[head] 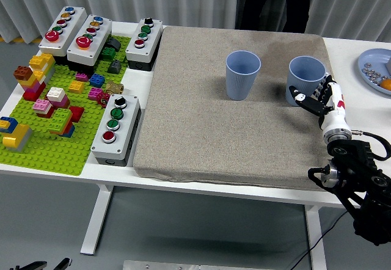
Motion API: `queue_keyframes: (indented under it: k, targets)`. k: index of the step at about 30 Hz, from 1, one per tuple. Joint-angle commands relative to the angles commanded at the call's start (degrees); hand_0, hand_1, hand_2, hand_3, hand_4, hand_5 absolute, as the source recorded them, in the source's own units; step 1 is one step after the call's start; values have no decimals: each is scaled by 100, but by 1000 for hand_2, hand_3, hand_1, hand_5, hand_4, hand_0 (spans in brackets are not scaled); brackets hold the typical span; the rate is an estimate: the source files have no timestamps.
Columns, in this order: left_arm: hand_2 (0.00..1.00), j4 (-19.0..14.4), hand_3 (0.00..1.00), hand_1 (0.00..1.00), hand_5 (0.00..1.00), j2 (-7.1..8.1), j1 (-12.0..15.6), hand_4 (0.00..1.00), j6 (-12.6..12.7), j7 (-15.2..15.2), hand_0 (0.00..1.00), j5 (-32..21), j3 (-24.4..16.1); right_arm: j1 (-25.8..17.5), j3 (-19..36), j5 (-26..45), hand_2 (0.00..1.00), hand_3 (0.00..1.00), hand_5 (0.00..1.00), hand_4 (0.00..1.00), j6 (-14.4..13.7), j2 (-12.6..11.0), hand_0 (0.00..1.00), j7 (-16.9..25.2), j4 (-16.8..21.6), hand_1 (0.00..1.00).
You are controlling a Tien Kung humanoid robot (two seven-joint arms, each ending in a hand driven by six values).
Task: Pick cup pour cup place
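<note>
Two light blue cups stand upright on the grey mat (232, 135). One cup (243, 74) is near the mat's middle, free of any hand. The other blue cup (304, 74) is at the mat's right side. My right hand (314, 96) comes up from the lower right corner, and its black fingers (301, 96) curl around the lower right side of this cup. The cup's base looks to be resting on the mat. What is inside either cup cannot be made out. My left arm is out of the picture.
A blue plate (374, 68) with small bits lies at the right edge. A green brick baseplate (43, 154) with loose bricks fills the left, with button boxes (116, 129) (144, 43) around it. A person in dark clothes (275, 1) stands beyond the far edge.
</note>
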Motion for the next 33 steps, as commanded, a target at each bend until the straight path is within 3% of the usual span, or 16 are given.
queue_keyframes:
  k: [9,10,15,16,32,33]
  targets:
    - [826,0,726,780,996,1,-10,504,-5,-9,764,-24,27,7,54,-56,525,545,2,587,81,-19,782,80,20,664]
    - [825,0,727,780,996,2,-10,505,-5,-10,765,-28,29,8,66,-73,569,685,2,585,89,-21,805,72,34,692]
    - [825,0,727,780,996,4,-9,505,-6,-13,765,-45,41,19,120,-207,569,685,2,585,176,-41,805,-111,122,692]
    - [826,0,727,780,996,3,-12,504,-5,-14,764,-49,41,23,118,-225,728,825,31,748,183,-51,843,-147,133,759]
    - [825,0,727,780,996,-5,-33,504,-6,-8,764,-12,5,8,149,-319,780,846,32,756,275,-81,860,-336,130,779]
    - [824,0,727,780,996,-5,-34,504,-6,-8,763,-11,6,9,150,-325,820,856,42,774,277,-81,864,-338,130,791]
